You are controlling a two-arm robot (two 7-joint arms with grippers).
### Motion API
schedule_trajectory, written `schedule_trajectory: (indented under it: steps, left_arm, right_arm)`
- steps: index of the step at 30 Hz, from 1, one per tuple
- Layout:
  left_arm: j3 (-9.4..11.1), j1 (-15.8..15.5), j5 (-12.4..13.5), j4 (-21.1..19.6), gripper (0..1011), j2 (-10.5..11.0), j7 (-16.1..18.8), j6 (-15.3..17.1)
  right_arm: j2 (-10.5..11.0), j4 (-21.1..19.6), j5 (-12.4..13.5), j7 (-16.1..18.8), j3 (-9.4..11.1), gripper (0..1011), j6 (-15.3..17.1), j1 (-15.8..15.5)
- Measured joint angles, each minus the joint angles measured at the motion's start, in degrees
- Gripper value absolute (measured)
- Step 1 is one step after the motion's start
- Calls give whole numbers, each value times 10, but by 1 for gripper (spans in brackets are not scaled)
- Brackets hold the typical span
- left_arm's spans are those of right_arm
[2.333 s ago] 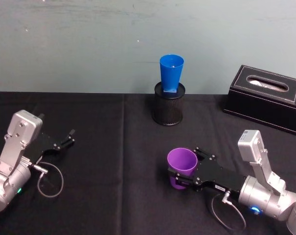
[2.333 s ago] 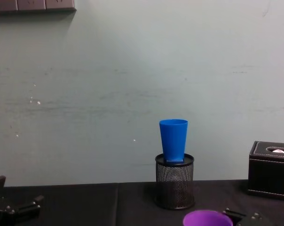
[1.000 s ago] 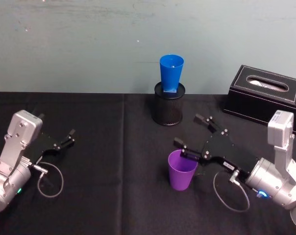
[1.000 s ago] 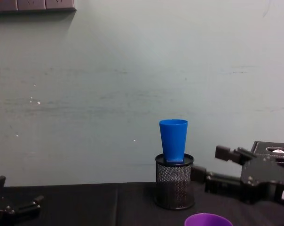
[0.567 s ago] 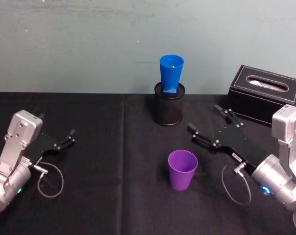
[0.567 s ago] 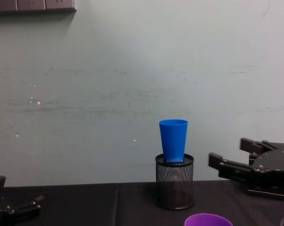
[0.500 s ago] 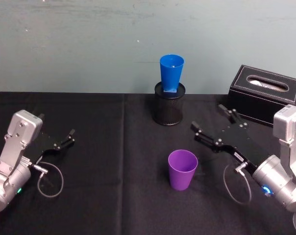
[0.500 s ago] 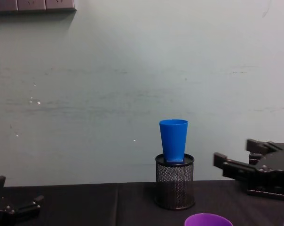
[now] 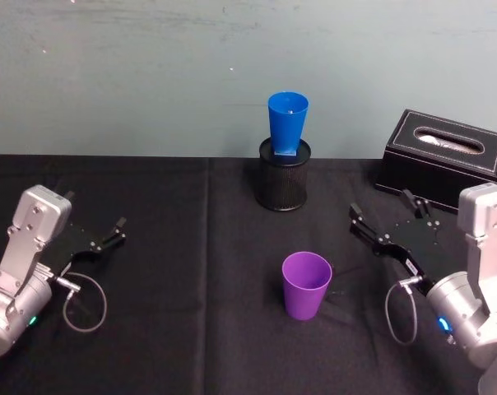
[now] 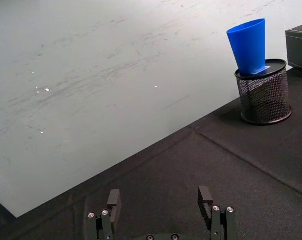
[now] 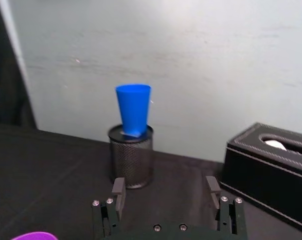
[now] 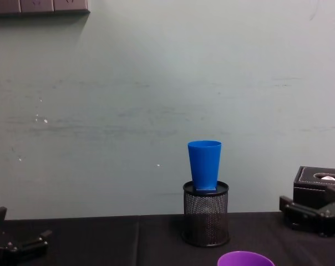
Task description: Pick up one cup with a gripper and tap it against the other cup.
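The purple cup stands upright and free on the black table, its rim at the chest view's bottom edge. The blue cup sits upright on top of an upturned black mesh pen holder at the back; the wrist views show the blue cup too. My right gripper hovers open and empty to the right of the purple cup, well apart from it. Its fingers point toward the pen holder. My left gripper rests open at the far left.
A black tissue box stands at the back right, just behind the right gripper. A seam in the black cloth runs front to back left of the cups. A pale wall closes the table's far edge.
My right gripper has let go of the purple cup, opened, lifted and drawn back to the right. The purple cup now stands alone on the table. The left arm has not moved.
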Motion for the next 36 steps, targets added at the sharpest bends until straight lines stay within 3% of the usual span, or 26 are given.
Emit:
schedule_trajectory:
  steps: [9,14,36]
  left_arm:
    - [0,0,0,0,1011,0,0,0]
    - [0,0,0,0,1011,0,0,0]
    - [0,0,0,0,1011,0,0,0]
  right_arm:
    - [-30,13,-57,-63,-4,1000,68,8]
    - [-32,21,-79,-66,-14,1000,89,18]
    - [-33,18,-74,-67,-11,1000,84,14]
